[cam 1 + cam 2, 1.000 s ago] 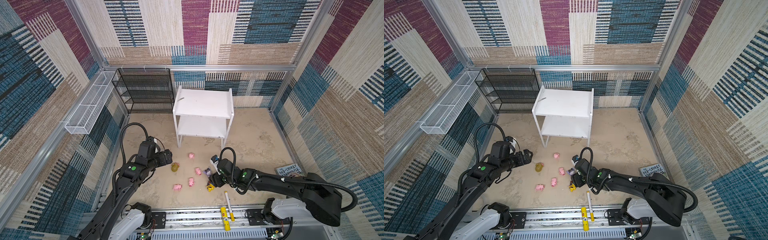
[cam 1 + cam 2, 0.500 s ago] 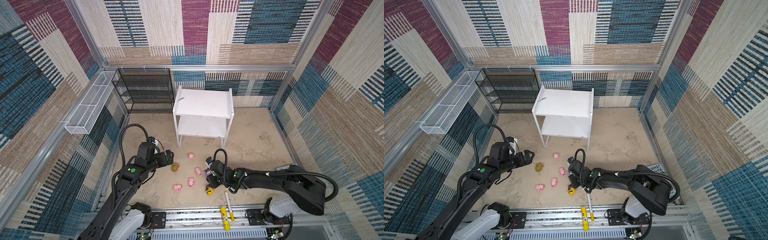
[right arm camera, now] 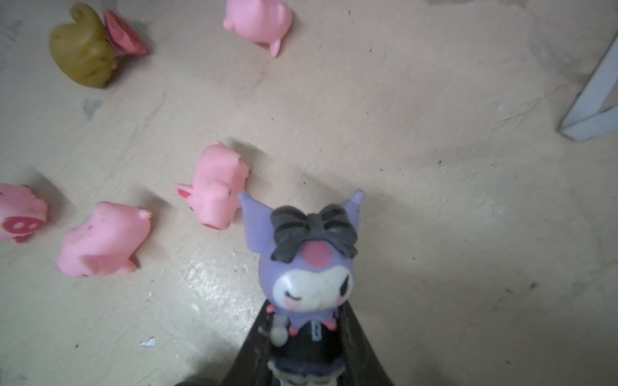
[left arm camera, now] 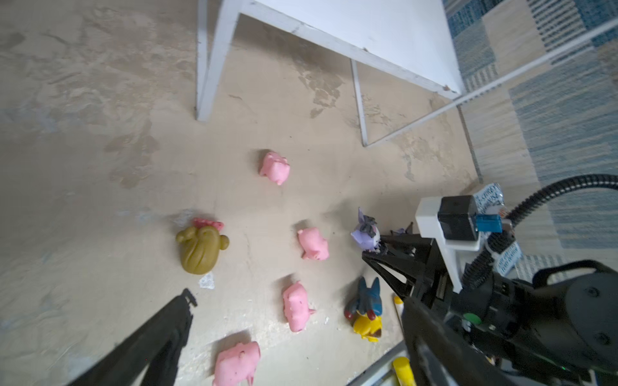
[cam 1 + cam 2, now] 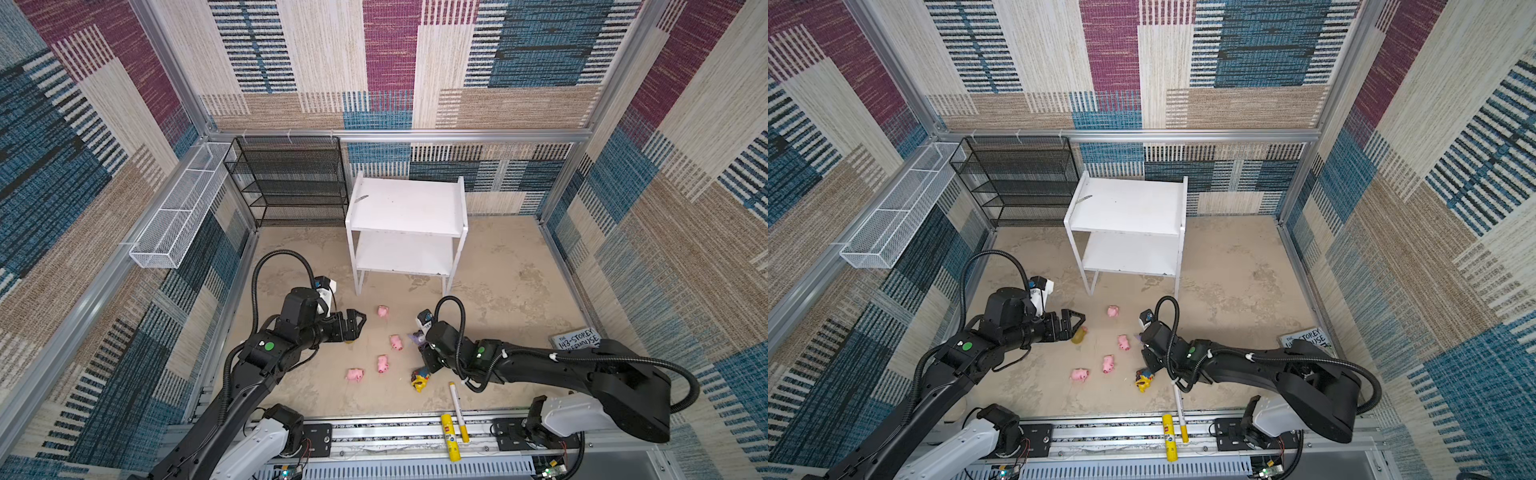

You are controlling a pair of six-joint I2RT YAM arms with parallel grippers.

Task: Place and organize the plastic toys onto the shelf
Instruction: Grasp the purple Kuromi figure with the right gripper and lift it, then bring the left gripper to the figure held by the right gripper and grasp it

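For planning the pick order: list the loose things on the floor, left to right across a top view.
leftmost pink pig → rightmost pink pig → yellow-and-blue hooded figure → marker → booklet. Overlapping ones are omitted.

The four pigs [image 5: 396, 342] are pink on the sandy-beige floor [image 5: 519, 270]; the big-eared figure [image 3: 307, 267] is lilac with a black bow and white face. In a top view the doll [image 5: 1079, 335] at nine o'clock of the pigs is olive-yellow and pink, the hooded figure [image 5: 1144, 380] at five o'clock is yellow and blue — and the shelf [image 5: 407, 208] is white.
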